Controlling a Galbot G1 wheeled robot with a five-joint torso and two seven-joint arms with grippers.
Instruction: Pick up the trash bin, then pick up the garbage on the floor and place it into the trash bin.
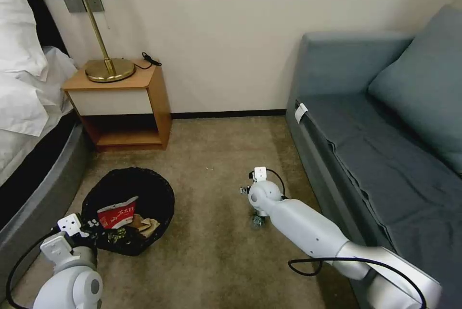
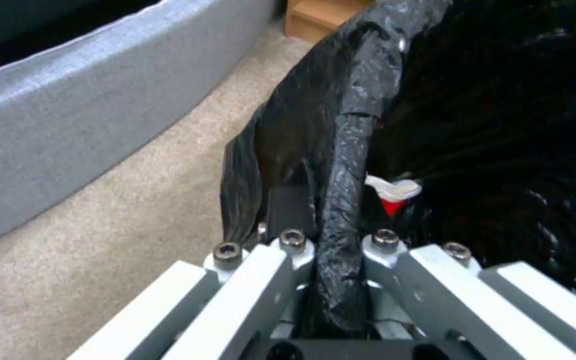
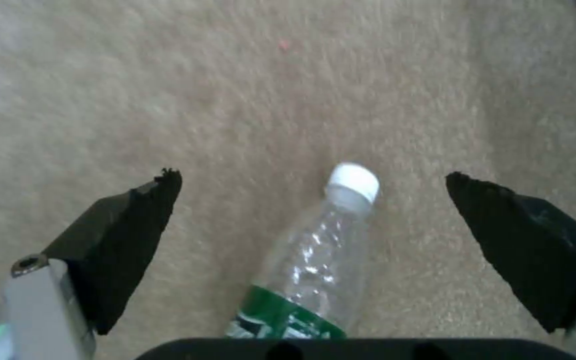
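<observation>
From the head view, the trash bin (image 1: 129,210) was held just above the carpeted floor close to the bed's grey base and in front of the wooden nightstand (image 1: 126,107), its black liner holding a red snack packet (image 1: 117,213) and crumpled tan paper (image 1: 147,225). The left hand (image 1: 91,229) met the bin's near rim, while the right hand (image 1: 257,220) reached down to the floor beside the sofa (image 1: 365,155), over a small clear bottle (image 1: 256,221) mostly hidden beneath it. In the left wrist view, the left hand (image 2: 338,250) was pressed together on a fold of the liner at the bin's rim (image 2: 345,165); the thin plastic looked soft and slippery, so a pinch that caught rim as well as bag would probably hold better than bag alone. In the right wrist view, the right hand (image 3: 315,220) was spread wide, its dark fingertips (image 3: 141,220) on either side of the bottle (image 3: 315,260), which lay on the carpet with its white cap pointing away and was not yet touched. Empty and thin-walled, it would likely be very light, prone to crumple and to roll; the body just above the green label seemed the surest place to close on.
</observation>
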